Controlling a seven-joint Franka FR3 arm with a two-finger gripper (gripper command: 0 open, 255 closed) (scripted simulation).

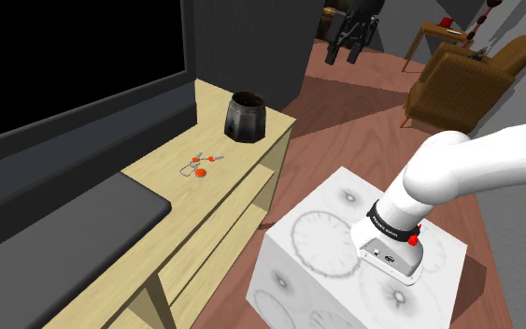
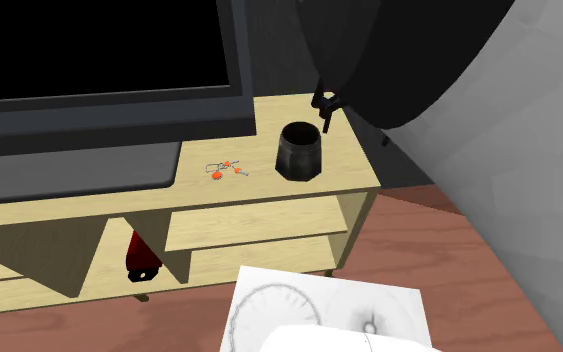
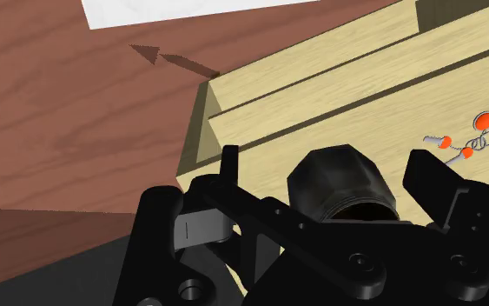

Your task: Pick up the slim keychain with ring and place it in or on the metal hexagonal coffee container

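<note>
The keychain (image 1: 198, 165) is a thin wire ring with small orange-red pieces. It lies flat on the light wooden TV stand (image 1: 242, 168), a short way from the dark hexagonal coffee container (image 1: 244, 117), which stands upright at the stand's far end. My black gripper (image 1: 344, 54) hangs open in the air, above the container, holding nothing. In the wrist view the fingers (image 3: 229, 169) stand wide apart, with the container (image 3: 342, 182) close below between them and the keychain (image 3: 468, 141) off to one side. The second exterior view shows the keychain (image 2: 226, 168), the container (image 2: 300, 152) and the gripper (image 2: 326, 105).
A large black TV screen (image 1: 74, 65) stands along the back of the stand, with a dark grey slab (image 1: 64, 224) in front of it. A red and black object (image 2: 141, 258) sits on the lower shelf. A brown armchair (image 1: 462, 84) stands across the wooden floor.
</note>
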